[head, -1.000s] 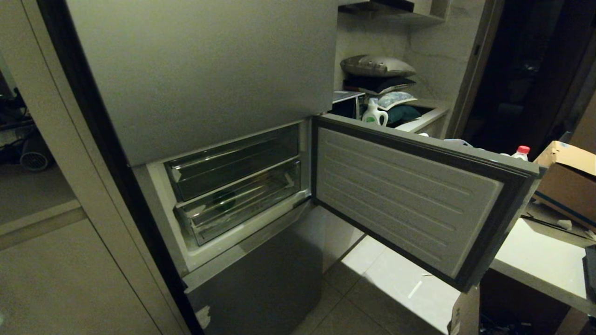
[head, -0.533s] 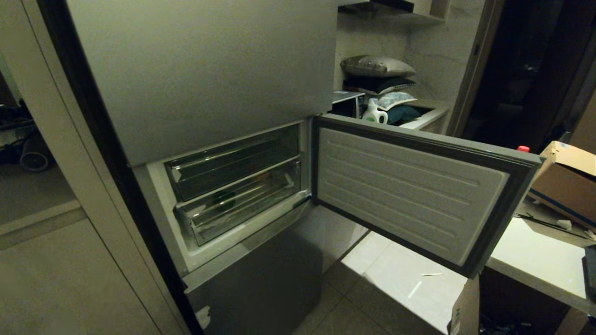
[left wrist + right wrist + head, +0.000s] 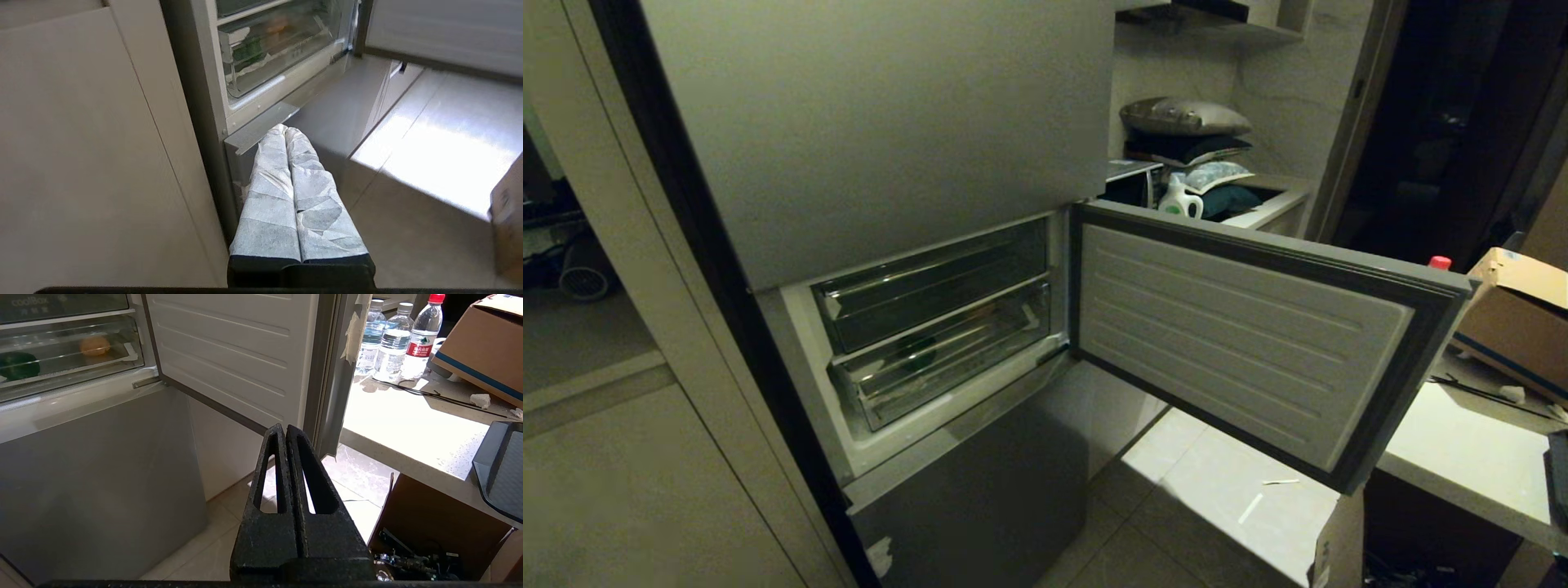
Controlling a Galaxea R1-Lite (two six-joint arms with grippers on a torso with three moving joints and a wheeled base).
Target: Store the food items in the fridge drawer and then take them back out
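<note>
Below the fridge drawer (image 3: 943,359), both the left gripper (image 3: 286,130) and right gripper (image 3: 285,430) hang closed and empty; the drawer sits pushed in, food (image 3: 94,346) stored inside, awaiting retrieval.

Swung-out white ribbed fridge door (image 3: 1241,343) is blocking the right flank; tiled floor (image 3: 1217,506) beneath it is lying open; clear plastic fridge drawer (image 3: 943,359) left of it is sitting shut.

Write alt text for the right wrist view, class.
The right gripper, shut and empty, hangs low before the open fridge door. The clear fridge drawer is pushed in, holding an orange item and a green item. Three water bottles stand on a counter.
</note>
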